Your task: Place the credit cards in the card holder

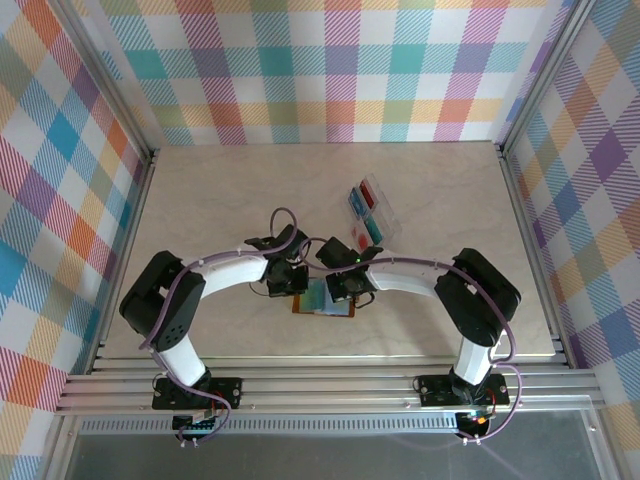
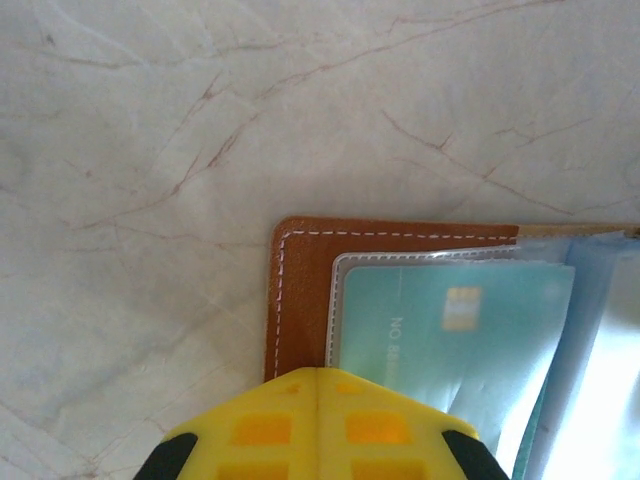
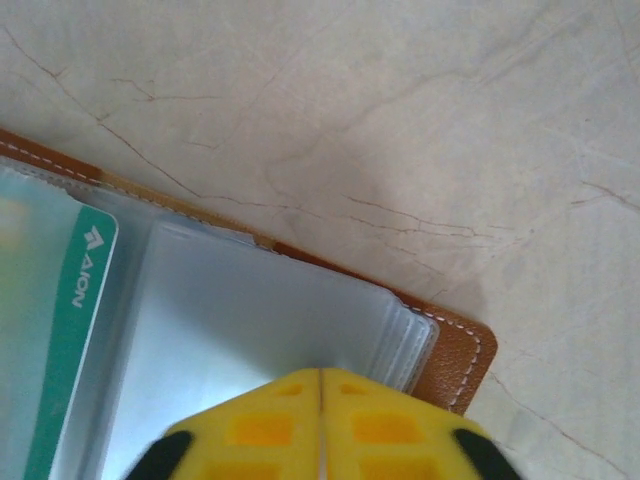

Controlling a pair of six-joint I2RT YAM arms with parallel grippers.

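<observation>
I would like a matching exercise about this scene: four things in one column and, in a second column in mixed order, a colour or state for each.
Things:
1. wallet
2. card in the wallet
3. tray
4. left gripper

Colour or state:
A. shut
B. teal
C. brown, lying open
D. clear

Pairs: 1-C, 2-B, 3-D, 4-A

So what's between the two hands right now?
The open card holder, a teal card in its clear pocket. The left hand sits shut over its left end, the right hand over its right; the top view shows the span.
</observation>
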